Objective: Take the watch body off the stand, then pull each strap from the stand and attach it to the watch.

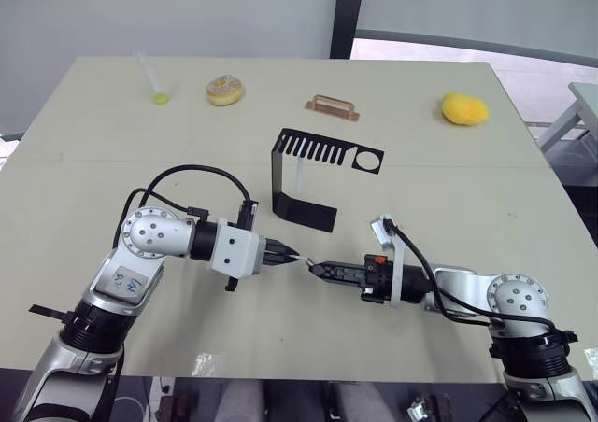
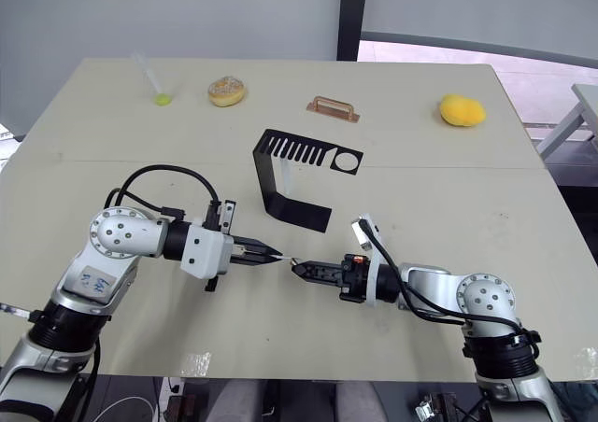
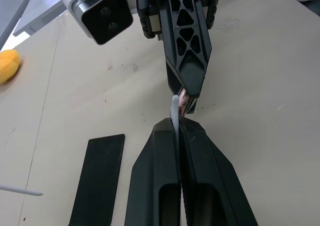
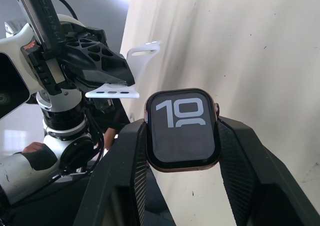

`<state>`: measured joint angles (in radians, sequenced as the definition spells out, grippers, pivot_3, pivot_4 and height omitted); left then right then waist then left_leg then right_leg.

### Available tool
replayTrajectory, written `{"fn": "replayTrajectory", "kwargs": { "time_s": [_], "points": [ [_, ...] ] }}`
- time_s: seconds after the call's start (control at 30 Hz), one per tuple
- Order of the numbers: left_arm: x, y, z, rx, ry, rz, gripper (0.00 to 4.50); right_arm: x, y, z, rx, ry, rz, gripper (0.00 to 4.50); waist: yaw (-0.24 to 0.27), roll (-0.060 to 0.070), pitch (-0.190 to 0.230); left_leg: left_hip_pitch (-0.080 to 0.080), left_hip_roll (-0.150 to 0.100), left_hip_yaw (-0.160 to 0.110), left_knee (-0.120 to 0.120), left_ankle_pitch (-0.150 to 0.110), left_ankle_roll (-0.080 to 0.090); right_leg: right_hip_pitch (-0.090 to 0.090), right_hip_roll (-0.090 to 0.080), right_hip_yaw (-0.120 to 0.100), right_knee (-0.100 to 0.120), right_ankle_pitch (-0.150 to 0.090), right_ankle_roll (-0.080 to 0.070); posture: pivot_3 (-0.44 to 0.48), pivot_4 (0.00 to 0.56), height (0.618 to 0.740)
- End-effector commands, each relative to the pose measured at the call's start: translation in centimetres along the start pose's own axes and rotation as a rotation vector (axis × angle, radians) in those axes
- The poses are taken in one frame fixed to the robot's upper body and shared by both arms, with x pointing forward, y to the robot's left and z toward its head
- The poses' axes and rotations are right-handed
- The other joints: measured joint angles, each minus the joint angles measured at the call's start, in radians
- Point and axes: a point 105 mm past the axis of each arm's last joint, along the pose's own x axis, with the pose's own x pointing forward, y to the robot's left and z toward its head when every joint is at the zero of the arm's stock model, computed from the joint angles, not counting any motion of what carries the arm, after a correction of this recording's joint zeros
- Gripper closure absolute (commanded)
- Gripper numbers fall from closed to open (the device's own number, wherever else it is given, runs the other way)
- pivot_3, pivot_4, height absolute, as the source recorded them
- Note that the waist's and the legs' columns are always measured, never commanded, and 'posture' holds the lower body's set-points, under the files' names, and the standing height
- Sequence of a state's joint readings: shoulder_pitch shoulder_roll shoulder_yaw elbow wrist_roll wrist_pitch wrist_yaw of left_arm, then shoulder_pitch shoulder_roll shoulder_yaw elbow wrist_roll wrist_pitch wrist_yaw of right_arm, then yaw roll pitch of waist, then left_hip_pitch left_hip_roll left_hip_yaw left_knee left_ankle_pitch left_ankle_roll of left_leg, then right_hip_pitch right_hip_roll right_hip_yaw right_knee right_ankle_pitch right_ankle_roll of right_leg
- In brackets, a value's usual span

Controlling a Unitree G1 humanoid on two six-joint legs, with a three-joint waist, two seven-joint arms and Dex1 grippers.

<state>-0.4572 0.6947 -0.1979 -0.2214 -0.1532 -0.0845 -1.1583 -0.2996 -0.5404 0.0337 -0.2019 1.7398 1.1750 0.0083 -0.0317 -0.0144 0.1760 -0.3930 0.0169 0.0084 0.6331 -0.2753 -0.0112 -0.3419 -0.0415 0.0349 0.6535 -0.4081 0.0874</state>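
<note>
My left gripper [image 1: 285,254] is shut on a white strap [image 3: 174,111], which sticks out past its fingertips. The strap's holed end [image 4: 112,92] faces the watch body [image 4: 184,128], a copper-coloured case with white digits on its black screen. My right gripper [image 1: 318,269] is shut on that case by its sides. The two grippers meet tip to tip just above the table's front middle, and the strap's end almost touches the case [image 3: 184,100]. The black stand [image 1: 304,215] sits behind them. A thin white strip [image 1: 301,175], apparently a second strap seen edge-on, hangs under its slotted top.
Along the far side lie a clear tube with a green tip [image 1: 154,81], a round bun-like thing [image 1: 225,90], a copper-coloured bar [image 1: 333,107] and a yellow lump [image 1: 464,109]. The table's front edge [image 1: 280,377] runs close below the grippers.
</note>
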Motion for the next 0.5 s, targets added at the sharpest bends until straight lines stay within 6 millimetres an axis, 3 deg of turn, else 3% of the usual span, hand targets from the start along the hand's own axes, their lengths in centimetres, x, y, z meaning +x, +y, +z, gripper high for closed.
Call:
{"fn": "replayTrajectory", "kwargs": {
  "time_s": [0.03, 0.5],
  "points": [
    [-0.07, 0.2, 0.65, 0.024, -0.012, 0.011, 4.5, -0.1, 1.05, 0.14, -0.024, -0.01, 0.04, 2.99, 0.0, 0.0, 0.0, 0.0, 0.0, 0.0, 0.0, 0.0, 0.0, 0.0, 0.0, 0.0, 0.0, 0.0, 0.0, 0.0, 0.15, 0.74],
    [-0.31, 0.13, 0.78, 0.011, -0.015, 0.009, 4.5, 0.02, 0.83, 0.07, -0.02, -0.01, 0.033, 2.99, 0.0, 0.0, 0.0, 0.0, 0.0, 0.0, 0.0, 0.0, 0.0, 0.0, 0.0, 0.0, 0.0, 0.0, 0.0, 0.0, 0.15, 0.74]
  ]
}}
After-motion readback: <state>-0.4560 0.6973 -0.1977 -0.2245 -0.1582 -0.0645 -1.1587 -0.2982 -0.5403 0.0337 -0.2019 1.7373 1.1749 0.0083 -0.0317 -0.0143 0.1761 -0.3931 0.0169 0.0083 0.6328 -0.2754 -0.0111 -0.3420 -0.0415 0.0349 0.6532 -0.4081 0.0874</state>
